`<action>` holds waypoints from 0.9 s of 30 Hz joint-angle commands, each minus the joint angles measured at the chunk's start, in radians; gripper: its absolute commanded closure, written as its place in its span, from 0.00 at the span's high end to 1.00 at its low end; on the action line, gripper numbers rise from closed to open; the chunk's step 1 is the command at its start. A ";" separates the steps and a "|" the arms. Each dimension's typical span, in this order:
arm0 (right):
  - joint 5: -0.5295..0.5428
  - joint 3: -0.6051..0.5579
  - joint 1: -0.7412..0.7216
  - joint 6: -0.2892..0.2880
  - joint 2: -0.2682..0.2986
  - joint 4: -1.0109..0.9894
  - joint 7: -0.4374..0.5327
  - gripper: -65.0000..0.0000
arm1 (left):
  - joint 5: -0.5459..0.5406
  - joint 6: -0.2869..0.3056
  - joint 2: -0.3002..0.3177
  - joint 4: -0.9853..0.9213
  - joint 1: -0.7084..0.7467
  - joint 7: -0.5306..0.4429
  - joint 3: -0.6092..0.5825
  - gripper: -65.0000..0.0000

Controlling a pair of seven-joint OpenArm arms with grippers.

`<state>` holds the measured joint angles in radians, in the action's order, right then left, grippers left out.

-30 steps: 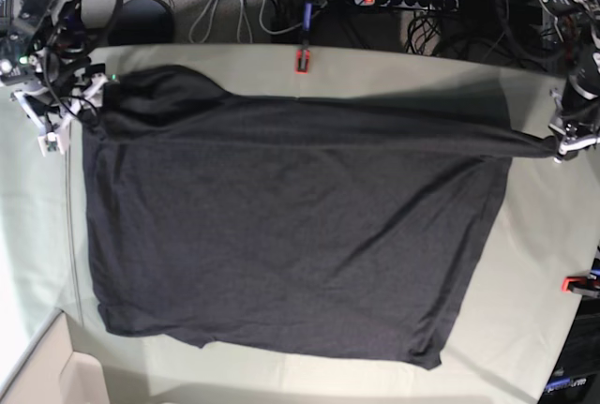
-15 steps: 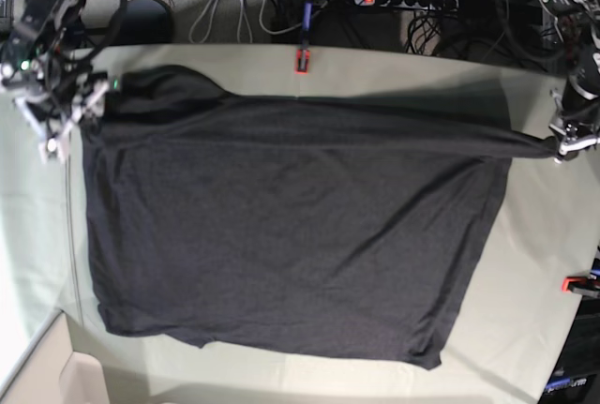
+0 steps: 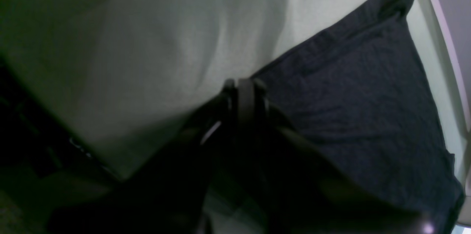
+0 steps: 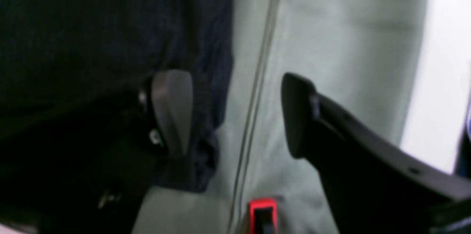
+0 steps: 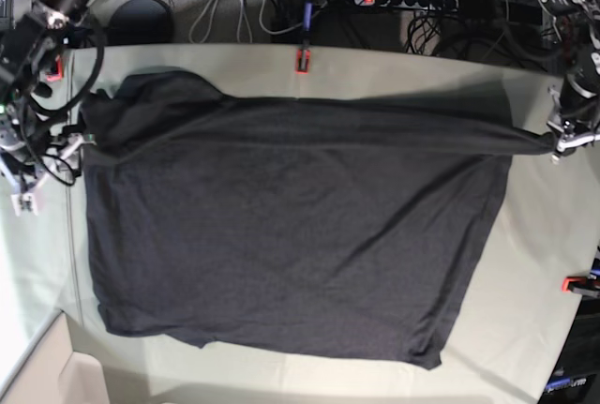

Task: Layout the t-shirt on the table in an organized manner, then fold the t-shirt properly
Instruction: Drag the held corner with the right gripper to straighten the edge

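base view: red clamp [image 5: 302, 60] beside t-shirt [image 5: 291, 226], cables [image 5: 230, 6] behind

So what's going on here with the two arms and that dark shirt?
A two-armed robot is spreading the t-shirt flat on the table. The left gripper is shut on a stretched-out corner of the fabric. The right gripper is open beside the opposite edge, holding nothing. The shirt lies mostly flat, and no fold has been made yet.
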<state>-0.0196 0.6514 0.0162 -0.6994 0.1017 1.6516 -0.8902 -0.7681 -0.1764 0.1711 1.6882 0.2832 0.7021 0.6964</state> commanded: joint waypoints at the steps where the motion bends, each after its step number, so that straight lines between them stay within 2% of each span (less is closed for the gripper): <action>1: 0.013 0.001 0.009 0.001 0.007 0.040 0.015 0.59 | -0.003 0.004 0.015 0.014 -0.005 -0.015 0.006 0.00; 3: 0.013 0.000 0.046 0.001 0.002 0.081 0.015 0.59 | -0.003 0.004 0.015 0.014 -0.003 -0.015 0.006 0.00; 13: 0.016 -0.006 0.181 0.001 -0.099 0.117 0.024 0.59 | -0.003 0.004 0.015 0.014 -0.009 -0.015 0.006 0.00; 24: 0.016 -0.005 0.159 0.001 -0.092 -0.021 0.026 0.59 | -0.003 0.004 0.015 0.014 -0.009 -0.019 0.006 0.00; 27: 0.016 -0.005 0.156 0.001 -0.092 -0.021 0.026 0.50 | -0.003 0.004 0.015 0.014 -0.008 -0.020 0.006 0.00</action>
<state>-0.0185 0.6430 0.1761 -0.6991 -0.0002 1.6119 -0.8757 -0.7677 -0.1761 0.1715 1.6882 0.2813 0.6994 0.6964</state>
